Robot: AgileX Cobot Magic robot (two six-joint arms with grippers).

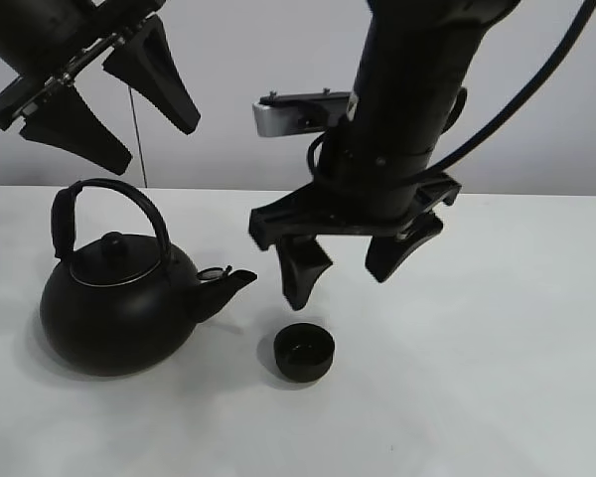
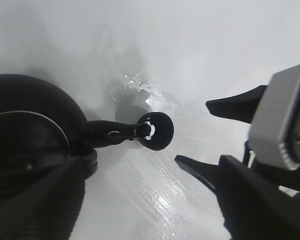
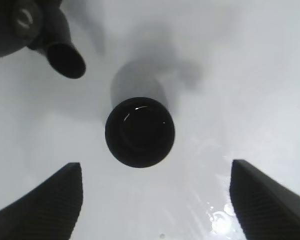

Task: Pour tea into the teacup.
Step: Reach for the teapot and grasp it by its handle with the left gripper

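The black kettle [image 1: 114,308] with an arched handle stands on the white table at the left, its spout [image 1: 223,288] pointing right. The small black teacup [image 1: 304,353] stands just right of the spout, apart from it. My right gripper [image 1: 348,263] is open and empty, hanging directly above the teacup. In the right wrist view the teacup [image 3: 140,131] lies between the spread fingers [image 3: 45,200] and the kettle spout [image 3: 65,60] shows too. My left gripper [image 1: 104,94] is open and empty, high above the kettle. The left wrist view shows the kettle [image 2: 25,135] and teacup [image 2: 156,131].
The white table [image 1: 497,378] spreads around both objects, with a pale wall behind. The right arm's silver wrist camera [image 1: 293,114] sits above the cup. A few small wet spots [image 2: 135,82] lie on the table near the cup.
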